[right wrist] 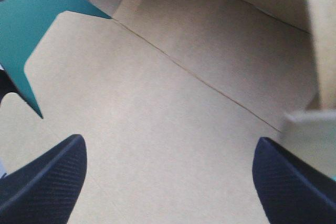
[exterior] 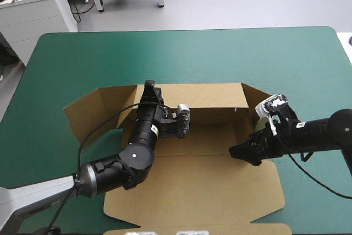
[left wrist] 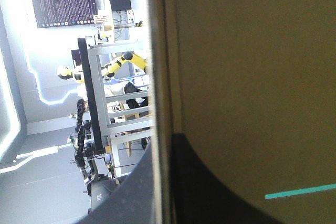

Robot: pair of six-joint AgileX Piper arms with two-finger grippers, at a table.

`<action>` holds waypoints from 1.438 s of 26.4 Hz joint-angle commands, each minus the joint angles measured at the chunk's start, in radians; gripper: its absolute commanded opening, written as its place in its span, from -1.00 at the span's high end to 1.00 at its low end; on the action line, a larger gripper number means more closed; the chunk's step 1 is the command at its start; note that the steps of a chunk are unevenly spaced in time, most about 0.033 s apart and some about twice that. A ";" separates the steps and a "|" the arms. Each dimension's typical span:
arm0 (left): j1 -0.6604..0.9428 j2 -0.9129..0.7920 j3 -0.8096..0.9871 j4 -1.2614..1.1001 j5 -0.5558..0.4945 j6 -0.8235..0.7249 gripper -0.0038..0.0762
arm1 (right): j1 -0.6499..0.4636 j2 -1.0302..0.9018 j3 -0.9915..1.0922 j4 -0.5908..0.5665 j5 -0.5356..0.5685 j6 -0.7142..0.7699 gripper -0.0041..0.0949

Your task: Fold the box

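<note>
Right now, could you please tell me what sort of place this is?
Probably a robotics lab bench: a table with a teal-green cover, a brown box half folded on it, and two robot arms, the left claw shut on its rear wall, the right claw open over its base.

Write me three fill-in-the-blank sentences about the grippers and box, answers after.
The left gripper is ___ on the box's raised far wall. The right gripper, over the box's flat board, is ___. The table cover under the box is coloured ___.
Missing words: shut; open; teal-green.
</note>
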 commanded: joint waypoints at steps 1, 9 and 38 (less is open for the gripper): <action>-0.008 -0.036 -0.028 0.057 0.020 -0.012 0.93 | 0.024 -0.076 -0.024 0.100 0.023 0.010 -0.69; -0.008 -0.036 -0.028 0.057 0.020 -0.002 0.93 | 0.024 -0.141 -0.070 0.117 -0.174 0.050 -0.69; -0.008 -0.036 -0.028 0.059 0.032 -0.004 0.93 | 0.024 0.496 -0.817 -0.656 -0.082 0.772 -0.69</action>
